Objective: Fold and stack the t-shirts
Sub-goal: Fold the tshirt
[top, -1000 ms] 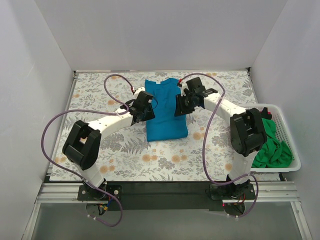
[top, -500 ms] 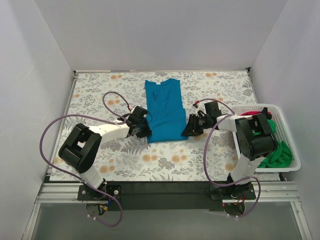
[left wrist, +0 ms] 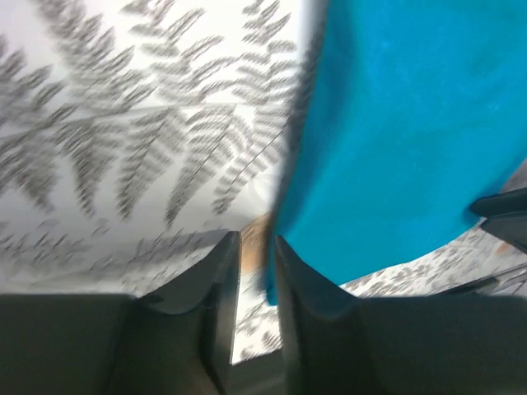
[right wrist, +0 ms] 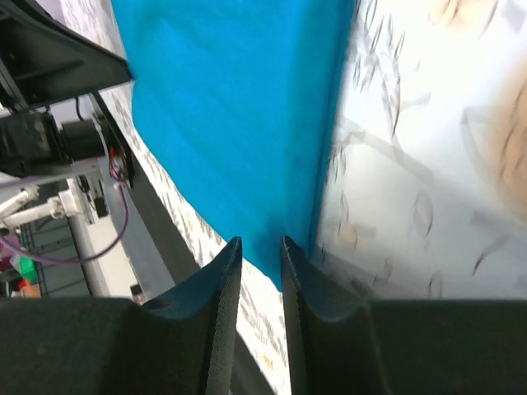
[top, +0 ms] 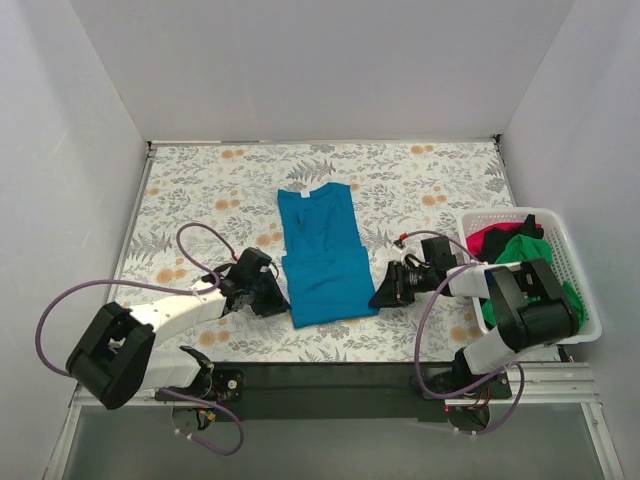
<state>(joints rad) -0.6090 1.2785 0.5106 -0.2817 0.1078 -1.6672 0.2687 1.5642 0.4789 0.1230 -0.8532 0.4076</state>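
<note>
Teal-blue cotton against a fern-and-flower tablecloth: the teal-blue t-shirt lies in the middle of the table, folded into a long narrow strip, collar at the far end and hem at the near end. Both arms reach low across the near part of the table (each stretched out almost flat). The left gripper sits at the shirt's near-left corner. Its wrist camera shows the two dark fingers drawn close together with the corner of the blue cloth lying under their tips. The right gripper is at the near-right corner, and its own camera shows the same: fingers nearly together, just over the tip of the hem. At the right edge of the table stands a white slatted basket, holding a green t-shirt and, at its far end, a red-magenta t-shirt, both crumpled.
</note>
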